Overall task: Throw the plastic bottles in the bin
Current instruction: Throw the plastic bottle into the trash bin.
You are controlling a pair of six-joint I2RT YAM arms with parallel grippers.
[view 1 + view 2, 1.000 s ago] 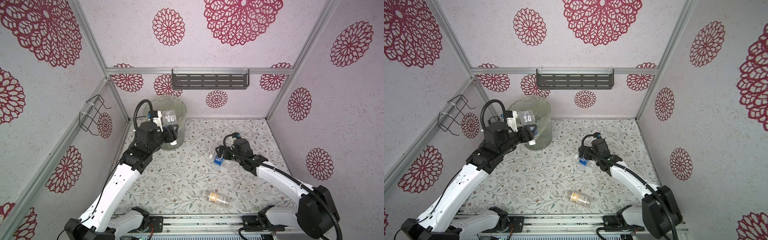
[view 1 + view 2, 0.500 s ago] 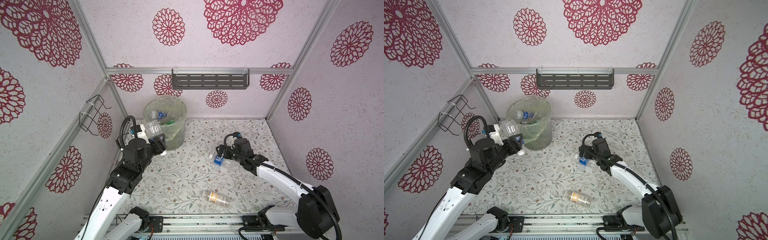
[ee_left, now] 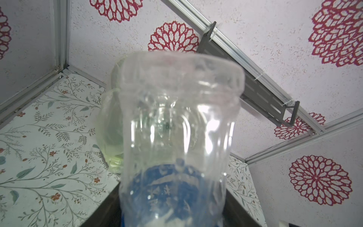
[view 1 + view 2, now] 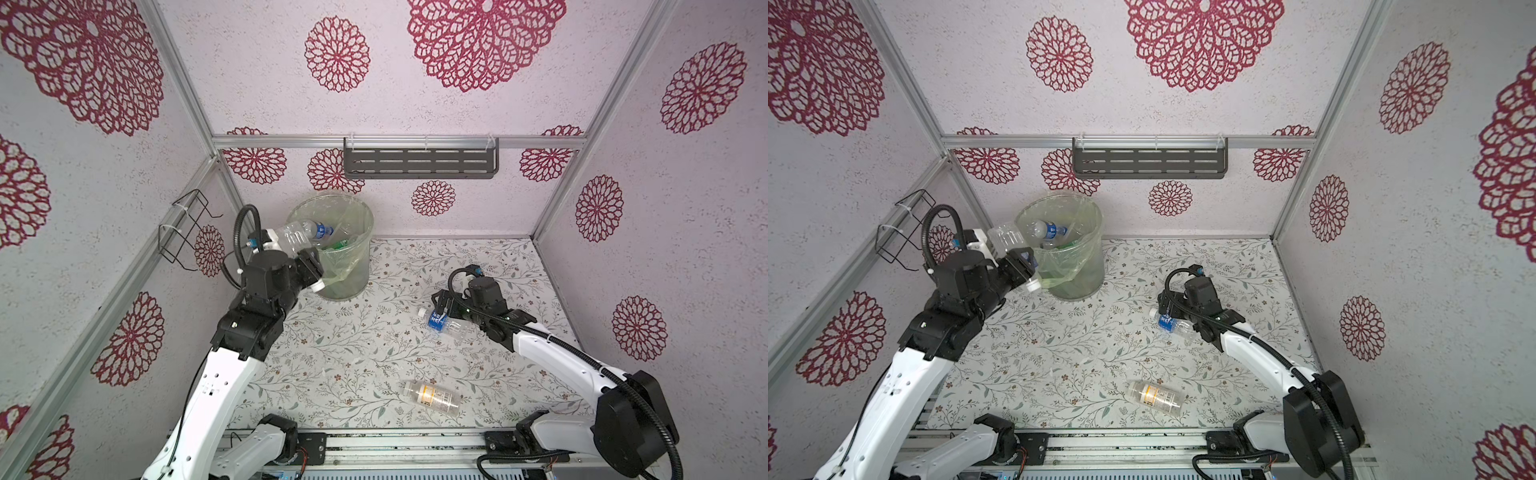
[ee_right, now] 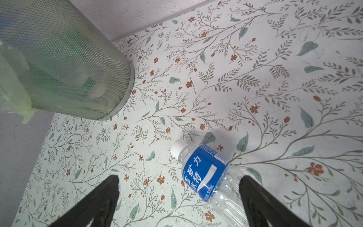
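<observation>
Clear plastic bottle [image 4: 293,239]: clamped in left gripper [image 4: 308,262], cap down, base up; bin [image 4: 353,257] just ahead, mouth not yet under. Blue-label bottle [image 5: 206,173]: flat on table [image 5: 275,78] beneath wide-spread right gripper [image 5: 179,176], long axis oblique to jaw gap, off-centre toward one finger [image 5: 261,198].

The floral table [image 4: 357,345] fills the lower middle of both top views. On it the bin [image 4: 353,270] stands upright, left of centre. A blue-label bottle [image 4: 448,327] lies right of centre, and a white-label bottle [image 4: 432,398] lies lower down, well apart from it.
</observation>
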